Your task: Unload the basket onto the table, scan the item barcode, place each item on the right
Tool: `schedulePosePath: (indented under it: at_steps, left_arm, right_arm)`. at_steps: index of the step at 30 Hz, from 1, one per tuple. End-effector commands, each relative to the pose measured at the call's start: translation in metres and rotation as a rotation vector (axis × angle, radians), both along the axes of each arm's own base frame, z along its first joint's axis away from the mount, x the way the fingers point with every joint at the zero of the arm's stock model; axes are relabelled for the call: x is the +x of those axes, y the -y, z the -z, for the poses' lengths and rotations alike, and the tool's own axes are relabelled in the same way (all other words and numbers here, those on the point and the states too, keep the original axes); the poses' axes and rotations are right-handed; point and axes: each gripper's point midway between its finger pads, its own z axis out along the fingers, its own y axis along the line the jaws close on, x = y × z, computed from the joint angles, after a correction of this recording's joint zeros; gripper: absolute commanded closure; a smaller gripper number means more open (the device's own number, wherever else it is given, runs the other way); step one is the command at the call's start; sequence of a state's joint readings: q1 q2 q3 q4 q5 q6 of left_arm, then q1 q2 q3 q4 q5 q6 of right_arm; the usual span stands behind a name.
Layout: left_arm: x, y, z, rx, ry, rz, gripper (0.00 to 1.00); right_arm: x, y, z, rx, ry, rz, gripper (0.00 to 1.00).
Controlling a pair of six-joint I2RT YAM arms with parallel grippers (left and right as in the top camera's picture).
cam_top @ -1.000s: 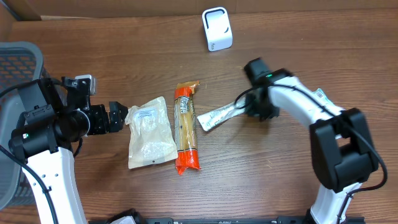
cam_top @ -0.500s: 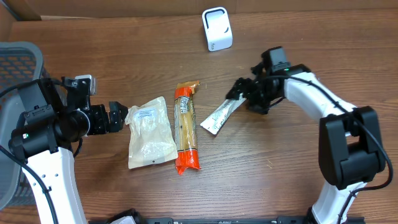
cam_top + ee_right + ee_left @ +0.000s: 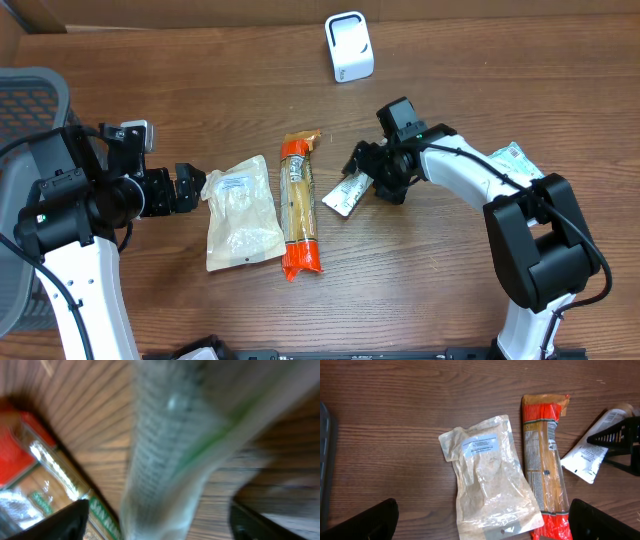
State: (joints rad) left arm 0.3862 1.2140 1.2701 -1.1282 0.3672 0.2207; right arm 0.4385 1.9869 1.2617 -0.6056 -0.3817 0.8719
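Overhead: wooden table [image 3: 200, 80]. White scanner [image 3: 348, 47] stands at 12 o'clock, well apart from everything else. Centre: pale pouch [image 3: 241, 213] and orange pasta pack [image 3: 299, 205] lie side by side. The white sachet [image 3: 340, 194] lies flat just at 3 o'clock of the pasta pack, tilted toward 2 o'clock. The right gripper [image 3: 372, 175] sits over the sachet's upper end. The left gripper [image 3: 192, 188], at 9 o'clock, is spread wide and empty, just beside the pouch's corner. Grey basket [image 3: 35, 95] at the far 9 o'clock edge; a small packet [image 3: 517, 158] at 3 o'clock.

Left wrist: pouch [image 3: 490, 480] at centre, pasta pack [image 3: 545, 465] at 3 o'clock of it, sachet [image 3: 585, 457] beyond. The right gripper's black fingers [image 3: 612, 437] straddle the sachet's far end. Own fingertips [image 3: 365, 522] are parted at the bottom corners.

Right wrist: very blurred. The sachet [image 3: 170, 435] runs from 12 to 6 o'clock between the fingers [image 3: 60, 522], which stand released and clear of it. Pasta pack [image 3: 30, 460] at 9 o'clock.
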Motion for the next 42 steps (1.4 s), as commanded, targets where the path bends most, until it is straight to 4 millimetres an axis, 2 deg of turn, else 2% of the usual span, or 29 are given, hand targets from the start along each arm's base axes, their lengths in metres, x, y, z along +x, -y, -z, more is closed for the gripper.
schedulePosePath:
  at_steps: [1,3,7,11,15,20,25,31,35,42]
  left_arm:
    - [0.002,0.003,-0.002,0.004,0.013,0.032,0.0]
    - [0.002,0.003,-0.002,0.004,0.013,0.032,0.01]
    - [0.002,0.003,-0.002,0.004,0.013,0.032,0.0]
    - [0.002,0.003,-0.002,0.004,0.013,0.032,0.0]
    - [0.002,0.003,-0.002,0.004,0.013,0.032,0.0]
    - [0.002,0.003,-0.002,0.004,0.013,0.032,0.01]
    - [0.002,0.003,-0.002,0.004,0.013,0.032,0.01]
    - [0.002,0.003,-0.002,0.004,0.013,0.032,0.0]
    - [0.002,0.003,-0.002,0.004,0.013,0.032,0.0]
    - [0.002,0.003,-0.002,0.004,0.013,0.032,0.0]
  right_arm:
    - [-0.026,0.019,0.038,-0.088,-0.087,-0.003,0.45]
    - [-0.023,0.016,0.034,-0.059,-0.059,-0.051,0.62]
    - [-0.017,0.008,0.024,0.024,0.004,-0.176,0.75]
    - [-0.013,0.008,0.005,0.117,0.053,-0.311,0.96]
    - [-0.016,0.012,-0.027,0.295,0.132,-0.495,0.96]
    - [-0.016,0.031,-0.056,0.416,0.225,-0.614,0.96]
    - [-0.021,0.038,-0.07,0.43,0.311,-0.76,0.96]
    - [-0.026,0.029,-0.083,0.449,0.353,-0.844,0.96]
    - [-0.021,0.019,-0.122,0.537,0.419,-0.843,0.96]
    - [-0.017,0.012,-0.209,0.572,0.563,-0.864,0.96]
